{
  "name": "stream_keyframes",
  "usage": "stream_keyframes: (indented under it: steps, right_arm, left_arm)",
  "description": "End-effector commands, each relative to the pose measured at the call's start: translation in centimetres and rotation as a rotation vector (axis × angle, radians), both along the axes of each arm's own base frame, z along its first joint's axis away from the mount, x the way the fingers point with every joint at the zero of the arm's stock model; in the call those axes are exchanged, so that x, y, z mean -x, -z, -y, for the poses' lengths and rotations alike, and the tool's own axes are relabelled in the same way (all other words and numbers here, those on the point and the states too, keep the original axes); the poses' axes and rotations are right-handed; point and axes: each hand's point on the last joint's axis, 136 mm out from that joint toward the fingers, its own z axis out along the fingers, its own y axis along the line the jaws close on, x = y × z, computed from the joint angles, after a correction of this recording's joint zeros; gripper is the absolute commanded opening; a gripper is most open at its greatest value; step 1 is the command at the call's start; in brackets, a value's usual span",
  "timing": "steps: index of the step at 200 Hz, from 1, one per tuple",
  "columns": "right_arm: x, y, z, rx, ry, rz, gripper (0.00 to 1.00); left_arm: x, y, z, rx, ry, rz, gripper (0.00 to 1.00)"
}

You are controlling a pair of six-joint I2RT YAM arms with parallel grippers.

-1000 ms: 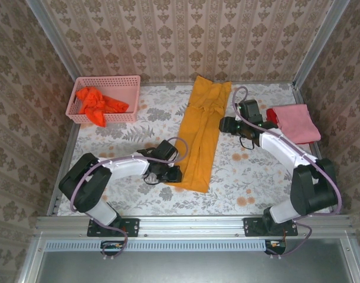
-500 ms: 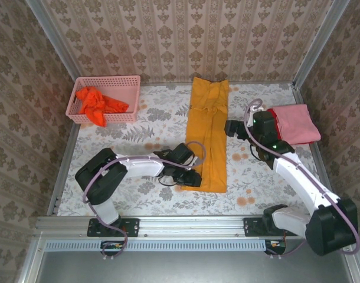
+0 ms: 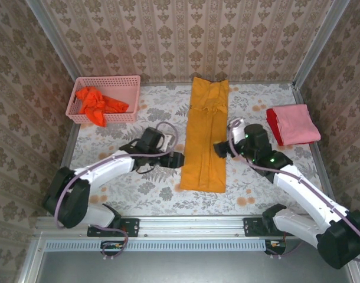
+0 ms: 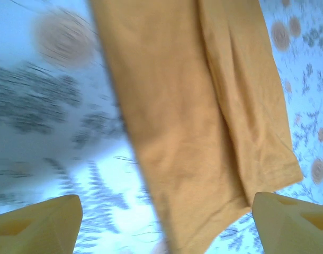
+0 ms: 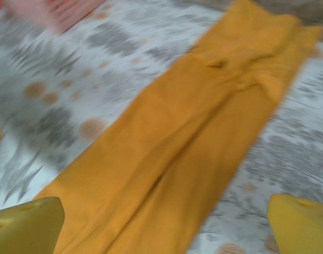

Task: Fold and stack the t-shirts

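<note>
a golden-yellow t-shirt (image 3: 206,137) of soft cloth is laid flat in the middle of the bench (image 3: 138,191). it is folded into a long, thin strip that runs from the back wall toward the arms. a soft crease is seen down its length, and small wrinkles are seen near the far end. the bench is covered with a white sheet printed with grey leaves and orange flowers.

at the back left a pink plastic basket (image 3: 106,81) with lattice walls is stood, and an orange-red t-shirt (image 3: 97,103) is bunched up inside it. at the right side a pink t-shirt (image 3: 295,125) is folded flat on top of a red t-shirt (image 3: 272,117), of which just an edge is seen.

the left pincer (image 3: 177,159) is held just beside the strip's left edge, opened wide, with nothing gripped. in the left wrist view its yellow fingertips (image 4: 39,222) are seen far apart, with the strip's near corner between them. the right pincer (image 3: 219,149) is held at the strip's right edge, also opened wide and holding nothing.

half a second ago the left pincer was at the strip's near left corner; it is now drawn back from it. the right pincer has been brought nearer to the arms along the right edge. the strip has been left where it was.
</note>
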Motion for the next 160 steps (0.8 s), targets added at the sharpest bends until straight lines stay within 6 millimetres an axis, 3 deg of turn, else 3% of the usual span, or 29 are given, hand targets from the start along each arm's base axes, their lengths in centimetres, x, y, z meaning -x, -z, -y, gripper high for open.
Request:
stream_keyframes:
  steps: [1, 23, 39, 44, 66, 83, 118, 160]
  right_arm:
    - [3.9, 3.3, -2.9, 0.18, -0.259, -0.024, 0.97]
    - [6.8, 6.1, -5.3, 0.332, -0.44, -0.015, 0.94]
    - [8.6, 8.4, -6.4, 0.432, -0.537, -0.051, 0.94]
    - [9.1, 9.1, -6.7, 0.461, -0.565, -0.063, 0.94]
    - [10.7, 11.4, -7.6, 0.573, -0.662, -0.104, 0.94]
    - [10.9, 12.8, -8.0, 0.624, -0.695, -0.14, 0.93]
    - [10.7, 15.4, -8.4, 0.679, -0.726, -0.196, 0.88]
    - [9.6, 16.8, -8.6, 0.692, -0.717, -0.231, 0.73]
  left_arm:
    - [0.3, -0.8, -2.3, -0.037, 0.103, 0.112, 0.88]
    - [-0.6, -2.3, -3.9, -0.064, 0.11, 0.227, 0.89]
    - [-0.4, -4.1, -4.0, -0.051, 0.161, 0.36, 0.9]
    - [-0.2, -4.7, -4.1, -0.043, 0.172, 0.402, 0.99]
    - [0.2, -6.7, -5.0, -0.05, 0.181, 0.587, 1.0]
    - [0.3, -7.7, -6.1, -0.072, 0.133, 0.652, 1.0]
    - [2.5, -9.7, -7.1, -0.083, 0.179, 0.679, 1.0]
    - [3.5, -9.3, -6.9, -0.07, 0.214, 0.641, 1.0]
